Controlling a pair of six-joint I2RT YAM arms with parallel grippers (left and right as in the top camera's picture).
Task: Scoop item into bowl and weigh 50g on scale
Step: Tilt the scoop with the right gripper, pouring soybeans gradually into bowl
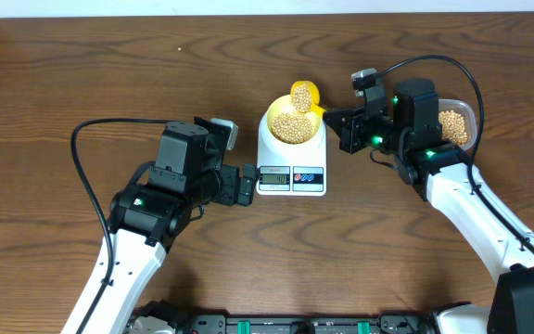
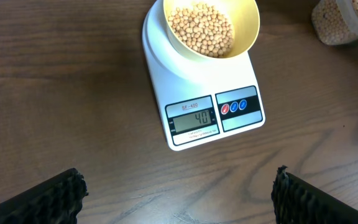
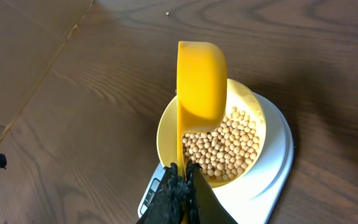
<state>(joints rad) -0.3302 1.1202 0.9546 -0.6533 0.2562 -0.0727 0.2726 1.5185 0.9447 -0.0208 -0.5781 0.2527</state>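
Yellow plastic scoop (image 3: 201,84), tipped on its side over the pale yellow bowl (image 2: 246,38), is pinched by its handle in the right gripper's (image 3: 184,180) closed fingers. Tan soybeans (image 2: 201,28) fill the bowl, which sits on the white scale (image 2: 191,78); its display (image 2: 194,118) reads 40. Left gripper (image 2: 178,183) gapes wide, empty, near the scale's front.

My workspace: a dark brown wood-grain bench (image 1: 54,83) fills every view under soft, even light, with a pale strip (image 1: 248,6) along its far edge and a black rail (image 1: 276,326) nearest me.
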